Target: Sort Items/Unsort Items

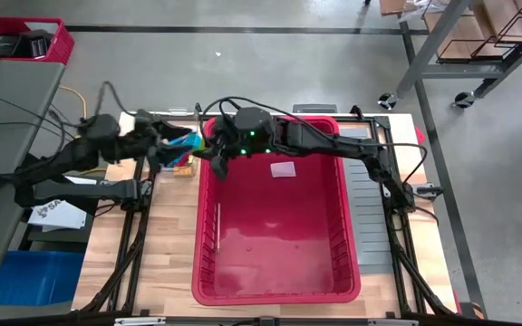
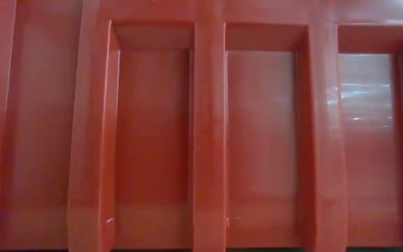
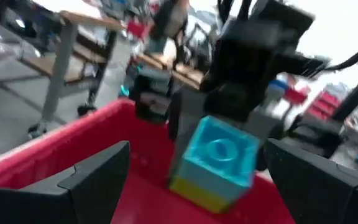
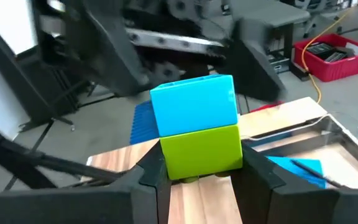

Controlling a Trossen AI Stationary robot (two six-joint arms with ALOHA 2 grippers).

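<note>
Blocks in hand: a blue block stacked on a green block, pressed together as one piece, held above the far-left corner of the red bin, over its rim. In the left wrist view the same piece shows a cyan face with a round stud and a yellowish lower part.

Handling, as a judgement: hard moulded plastic — stiff, light, not fragile, with smooth glossy faces that could slip under a weak pinch. The stud joint may separate if the pull is taken on one block only. Best hold: flat opposite sides of the lower block, as now, or across the seam so that both blocks are clamped.

Near gripper: the right gripper has its fingers partly closed on the two sides of the green block; the blue block stands clear above them, gripped by nothing.

Farther off: the left gripper faces the stack from the left with its fingers spread wide — one each side of the piece, apart from it, holding nothing. Whether it touches the stack cannot be told.

Beyond, on the wooden table, lies a blue tray holding a thin dark stick.
</note>
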